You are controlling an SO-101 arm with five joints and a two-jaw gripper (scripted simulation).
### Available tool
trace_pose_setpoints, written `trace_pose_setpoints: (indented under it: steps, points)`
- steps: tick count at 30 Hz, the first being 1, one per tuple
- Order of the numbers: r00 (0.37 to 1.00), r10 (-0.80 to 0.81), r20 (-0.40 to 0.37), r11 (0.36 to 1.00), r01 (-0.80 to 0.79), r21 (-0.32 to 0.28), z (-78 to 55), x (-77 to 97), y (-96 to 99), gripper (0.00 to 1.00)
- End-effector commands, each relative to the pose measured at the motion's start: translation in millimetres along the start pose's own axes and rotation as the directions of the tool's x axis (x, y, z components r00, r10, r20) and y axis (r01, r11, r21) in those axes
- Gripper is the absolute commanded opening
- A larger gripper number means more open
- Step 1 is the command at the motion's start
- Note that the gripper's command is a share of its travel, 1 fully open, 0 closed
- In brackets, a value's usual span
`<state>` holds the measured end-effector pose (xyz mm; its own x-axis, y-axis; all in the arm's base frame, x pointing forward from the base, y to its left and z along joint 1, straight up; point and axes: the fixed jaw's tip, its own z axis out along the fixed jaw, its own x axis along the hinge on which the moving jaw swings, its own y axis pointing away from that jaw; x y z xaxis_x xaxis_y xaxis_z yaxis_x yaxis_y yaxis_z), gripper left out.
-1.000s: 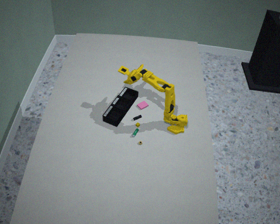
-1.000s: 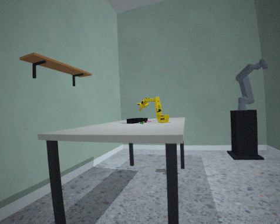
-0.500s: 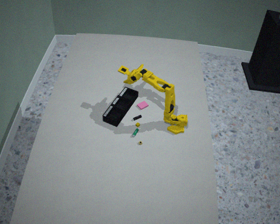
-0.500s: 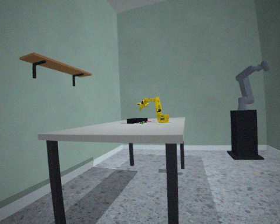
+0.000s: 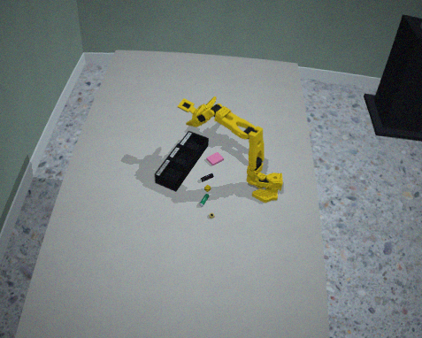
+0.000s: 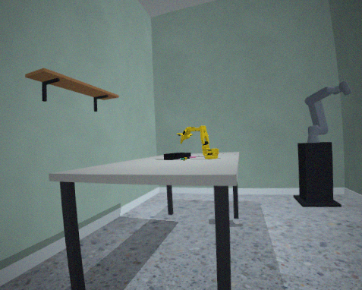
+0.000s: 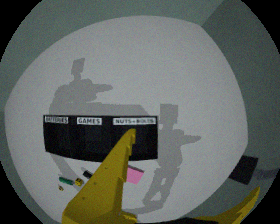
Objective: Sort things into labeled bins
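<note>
Three joined black bins stand in a row, labelled BATTERIES, GAMES and NUTS+BOLTS. Their insides are dark; I can make out nothing in them. On the table beside them lie a pink flat block, a small black piece, a small yellow piece, a green cylinder and a small brassy ring-like piece. My gripper is wide open and empty, raised above the table near the NUTS+BOLTS end.
The pale table carries the bins and my arm's base. A wooden shelf hangs on the left wall. A grey arm on a black pedestal stands away from the table.
</note>
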<state>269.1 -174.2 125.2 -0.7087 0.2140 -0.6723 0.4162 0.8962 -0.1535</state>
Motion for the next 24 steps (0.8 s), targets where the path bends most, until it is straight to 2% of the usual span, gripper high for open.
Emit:
trace_pose_setpoints:
  steps: [1,9,18,24]
  points:
    - [0.998,-0.002,0.061,1.000,0.001,0.021,-7.0,-12.9,-6.3,1.00]
    - [1.000,-0.001,0.020,1.000,0.001,0.011,2.4,-5.0,-4.5,1.00]
    - [0.996,-0.002,-0.093,1.000,0.000,-0.015,26.6,18.8,0.9,1.00]
    - [0.990,-0.003,-0.141,1.000,-0.001,-0.027,36.1,29.8,3.4,1.00]
